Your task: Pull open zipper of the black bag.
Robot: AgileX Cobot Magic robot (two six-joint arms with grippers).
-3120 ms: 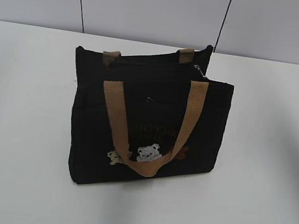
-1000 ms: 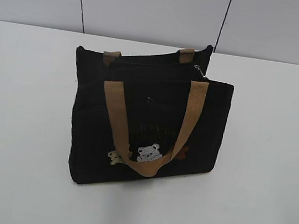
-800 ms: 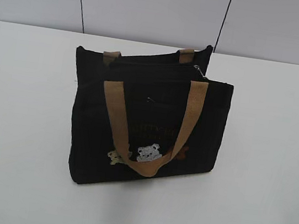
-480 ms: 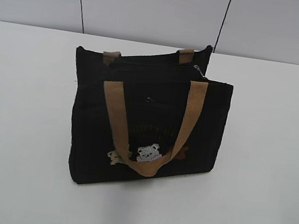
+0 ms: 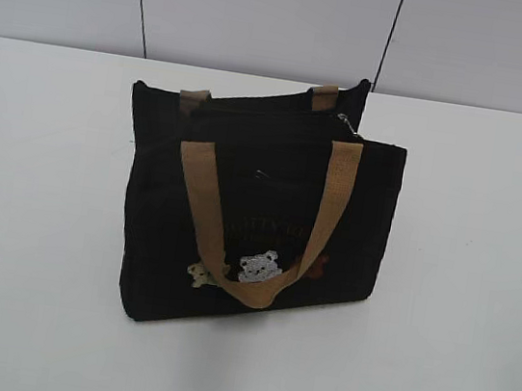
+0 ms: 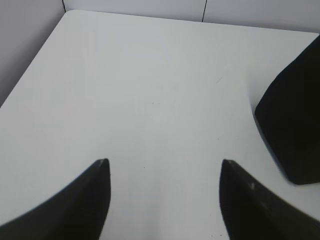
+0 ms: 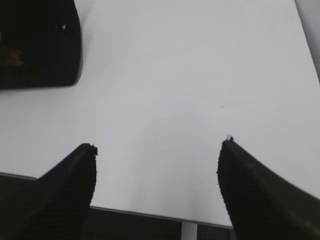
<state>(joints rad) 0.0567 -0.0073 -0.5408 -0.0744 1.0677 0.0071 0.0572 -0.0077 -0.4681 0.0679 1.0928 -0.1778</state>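
Observation:
The black bag [image 5: 258, 219] stands upright in the middle of the white table, its tan front handle [image 5: 263, 215] hanging down over the bear figures. Its zipper [image 5: 262, 118] runs along the top edge, with the small silvery pull tab [image 5: 349, 123] at the right end. Neither arm shows in the exterior view. In the left wrist view my left gripper [image 6: 165, 162] is open over bare table, and one corner of the bag [image 6: 295, 125] lies off to its right. My right gripper [image 7: 159, 145] hangs open above the table's near edge, the bag [image 7: 37, 42] far to its upper left.
The white table [image 5: 34, 222] stretches round the bag on all sides. A grey panelled wall [image 5: 267, 12] stands behind it. The table's front edge [image 7: 150, 212] shows under the right gripper, with dark space below.

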